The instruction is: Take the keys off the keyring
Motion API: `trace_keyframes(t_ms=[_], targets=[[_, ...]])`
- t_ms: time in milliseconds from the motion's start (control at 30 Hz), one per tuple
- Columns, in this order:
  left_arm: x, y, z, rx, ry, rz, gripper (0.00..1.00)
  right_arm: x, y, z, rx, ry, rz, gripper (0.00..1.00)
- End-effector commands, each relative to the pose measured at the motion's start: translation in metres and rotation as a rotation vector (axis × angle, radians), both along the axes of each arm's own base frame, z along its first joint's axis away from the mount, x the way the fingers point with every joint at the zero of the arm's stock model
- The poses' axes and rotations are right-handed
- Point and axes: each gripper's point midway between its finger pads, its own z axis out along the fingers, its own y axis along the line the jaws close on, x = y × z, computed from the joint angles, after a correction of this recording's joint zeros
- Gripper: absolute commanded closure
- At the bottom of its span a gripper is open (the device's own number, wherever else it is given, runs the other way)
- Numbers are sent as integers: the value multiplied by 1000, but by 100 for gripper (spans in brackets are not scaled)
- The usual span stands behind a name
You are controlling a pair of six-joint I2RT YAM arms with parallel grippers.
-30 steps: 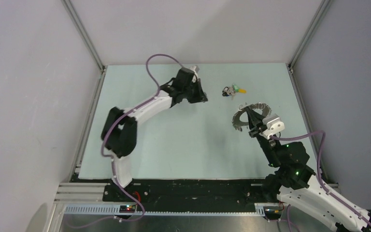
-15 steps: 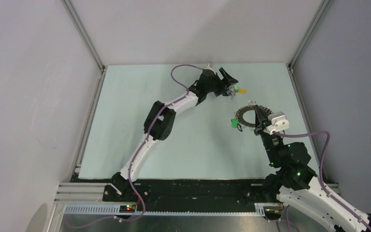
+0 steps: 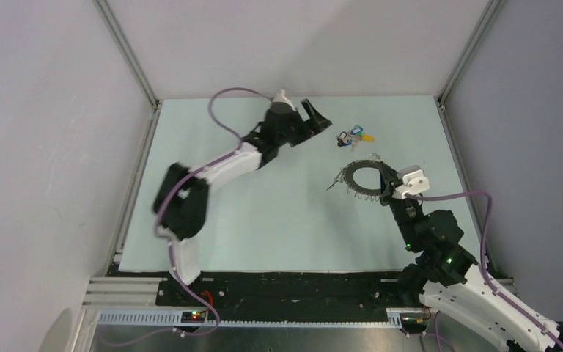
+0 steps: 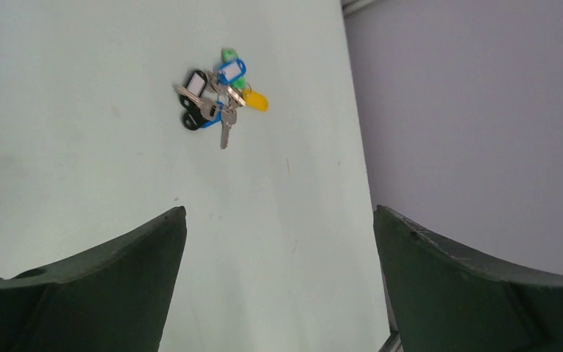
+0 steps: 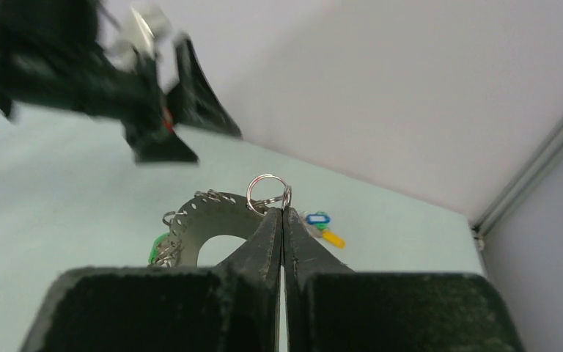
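The keyring (image 3: 358, 178) is a flat perforated metal ring at the right of the mat, fringed with small wire rings. My right gripper (image 3: 387, 186) is shut on its right rim. In the right wrist view the shut fingertips (image 5: 283, 214) pinch the keyring (image 5: 207, 214) beside a small split ring (image 5: 267, 193), and a green key head (image 5: 160, 248) hangs at its left. My left gripper (image 3: 316, 117) hovers open and holds nothing, left of a loose clump of coloured keys (image 3: 353, 137). That clump (image 4: 217, 92) lies ahead of the open left gripper (image 4: 279, 209).
The pale green mat (image 3: 264, 213) ends at aluminium frame posts (image 3: 128, 55) and grey walls. The back wall (image 4: 484, 110) is behind the clump. My left arm (image 5: 139, 81) shows blurred at the back of the right wrist view.
My left gripper went from shut to open, reached right to the clump, then drew back left. The keyring turned and shifted slightly in my right gripper's hold.
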Motion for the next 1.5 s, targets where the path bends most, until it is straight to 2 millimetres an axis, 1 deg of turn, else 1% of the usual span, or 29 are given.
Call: trace_keyframes(t_ms=[0,33,100,133,167,200,233,267,333,433,467,500,533,567,600,633,667,700,733,767,800,867,967,1000,1033,1067,1167,1433,1467], targets=[[-28,104,94,83,-216,157,0,-5,14,14,50,16,91,100],[-32,131,83,135,-200,215,0,-5,22,7,41,46,119,100],[-66,179,106,208,-240,277,0,-4,35,-5,33,94,164,100],[-80,197,108,266,-253,281,0,-4,39,-9,35,110,180,100],[-89,215,91,321,-231,312,0,-2,51,-17,32,143,219,100],[-108,231,106,342,-274,318,0,-1,57,-21,31,160,238,100],[-118,243,95,374,-268,326,0,4,69,-32,23,198,261,100],[-134,256,108,391,-316,331,0,12,80,-41,15,223,267,100],[-157,280,114,429,-359,367,0,22,106,-48,29,241,326,100],[-184,309,128,508,-449,402,0,42,140,-44,67,214,382,100],[-188,314,132,528,-466,409,0,56,160,-33,82,188,409,100],[-194,324,138,564,-492,427,0,65,168,-27,86,179,414,100],[-197,329,140,583,-501,438,0,82,189,-9,96,155,435,100],[-201,338,143,615,-513,463,0,92,197,4,99,135,442,100],[-202,342,144,631,-516,475,0,106,217,28,115,92,471,100],[-206,350,146,657,-525,498,0,112,222,45,131,55,482,100],[-207,356,147,672,-524,526,0,118,237,79,167,-23,531,100],[-209,360,147,685,-529,535,0,123,239,96,204,-53,545,100],[-211,365,147,695,-527,555,0,125,245,127,251,-126,579,79],[-213,368,146,703,-534,561,0,127,246,140,290,-144,596,56],[-214,370,146,709,-535,573,0,128,248,160,328,-182,610,15],[-216,373,146,718,-541,575,0,128,248,167,330,-177,616,2],[-217,369,146,714,-554,552,0,125,242,152,276,-68,591,1],[-216,367,146,708,-552,546,0,128,241,125,234,18,568,1],[-216,365,146,689,-546,548,0,122,233,121,224,46,551,1],[-215,363,146,669,-540,546,0,124,227,97,209,94,517,1],[-215,357,148,623,-538,535,0,108,197,55,190,154,443,1],[-224,358,153,587,-588,541,0,71,125,19,136,211,278,1],[-225,360,154,592,-597,540,0,65,116,25,142,195,269,1]])
